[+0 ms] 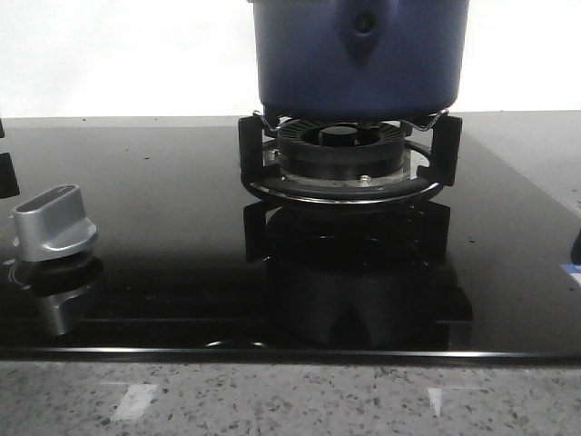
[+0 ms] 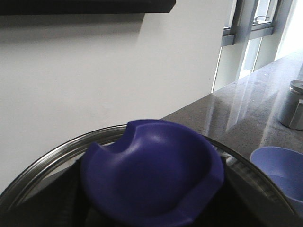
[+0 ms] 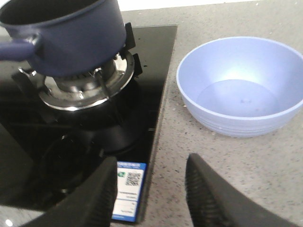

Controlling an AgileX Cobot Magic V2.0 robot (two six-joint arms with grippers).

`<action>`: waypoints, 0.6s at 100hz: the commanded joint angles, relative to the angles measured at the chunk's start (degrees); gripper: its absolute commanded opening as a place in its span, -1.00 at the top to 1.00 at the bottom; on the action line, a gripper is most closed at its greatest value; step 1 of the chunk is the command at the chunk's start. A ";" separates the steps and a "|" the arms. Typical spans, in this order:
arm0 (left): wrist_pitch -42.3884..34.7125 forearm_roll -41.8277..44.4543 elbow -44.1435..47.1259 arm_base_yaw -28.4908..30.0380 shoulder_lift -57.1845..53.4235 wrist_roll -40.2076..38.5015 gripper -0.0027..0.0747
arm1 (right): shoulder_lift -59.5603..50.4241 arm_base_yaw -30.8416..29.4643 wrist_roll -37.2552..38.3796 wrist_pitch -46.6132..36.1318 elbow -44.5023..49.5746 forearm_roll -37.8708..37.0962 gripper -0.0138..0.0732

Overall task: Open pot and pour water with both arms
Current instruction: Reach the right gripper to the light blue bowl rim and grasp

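Watch the lid and the reach

Holding the lid aloft, left claw hidden, grip untellable. Right claw apart above the counter, near the bowl. The pot, uncovered, sits on the burner; a skewed grab might tip it, spilling water

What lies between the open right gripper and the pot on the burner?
In the right wrist view, only bare black cooktop glass separates the right gripper from the pot; a QR sticker sits beside the fingers.
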 commanded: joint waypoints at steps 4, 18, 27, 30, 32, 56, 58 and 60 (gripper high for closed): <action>1.32 -2.48 2.84 1.46 -6.77 -0.83 0.11 | 3.29 -0.29 6.28 -6.70 -1.93 1.26 0.00; 0.44 -1.19 8.49 1.82 -12.26 -0.70 0.11 | 8.87 -0.29 12.51 -8.54 -4.75 0.78 0.00; -0.81 -1.06 11.24 1.82 -15.45 -0.60 0.11 | 14.38 -0.29 15.10 -6.63 -9.07 -1.20 0.00; -1.21 -1.06 12.01 1.82 -16.21 -0.58 0.11 | 16.21 -0.29 16.52 -5.71 -10.71 -2.43 0.00; -1.62 -1.06 12.26 1.82 -16.57 -0.58 0.11 | 17.61 -0.29 16.96 -5.02 -11.99 -3.50 0.00; -3.82 -1.17 13.78 1.82 -18.99 -0.58 0.11 | 31.76 -0.29 24.60 -1.22 -25.53 -14.53 0.00; -3.82 -1.28 13.78 1.82 -18.99 -0.58 0.11 | 32.92 -0.29 24.79 -1.22 -26.14 -14.89 0.00; -3.82 -1.28 13.78 1.82 -18.99 -0.58 0.11 | 34.10 -0.29 25.11 -1.22 -27.02 -15.73 0.00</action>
